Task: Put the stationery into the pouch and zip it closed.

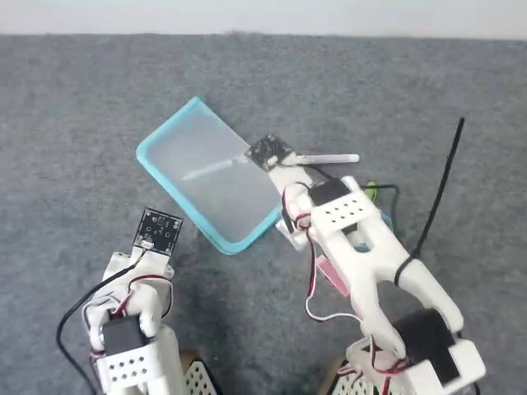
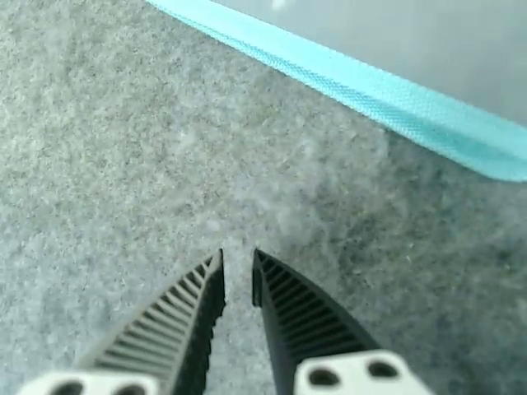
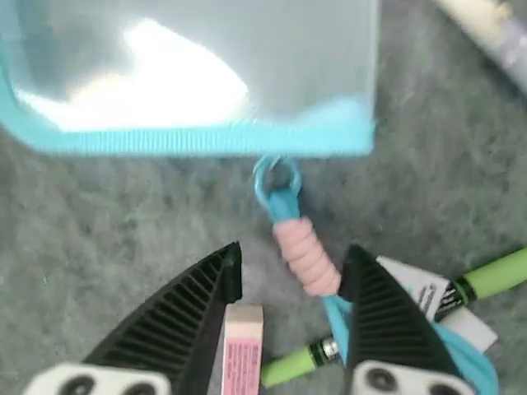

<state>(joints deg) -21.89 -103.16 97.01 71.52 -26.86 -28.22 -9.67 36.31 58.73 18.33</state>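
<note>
The pouch (image 1: 210, 177) is translucent with a teal border and lies flat mid-table, with a pale pen-like item (image 1: 210, 170) showing through it. In the right wrist view my right gripper (image 3: 290, 262) is open just off the pouch's (image 3: 206, 74) corner. The pink zipper pull (image 3: 306, 255) hangs from a teal ring (image 3: 276, 177) and lies between its fingers, untouched. A pink eraser (image 3: 241, 350) and a green marker (image 3: 486, 280) lie beside the fingers. My left gripper (image 2: 237, 276) is slightly open over bare carpet, a short way from the pouch's teal edge (image 2: 370, 90).
A white pen (image 1: 329, 158) lies on the grey carpet (image 1: 82, 123) past the pouch's right side. The pink eraser (image 1: 332, 276) and green marker (image 1: 370, 191) sit beside the right arm (image 1: 370, 255). A black cable (image 1: 440, 181) rises at the right. Open carpet lies left of the pouch.
</note>
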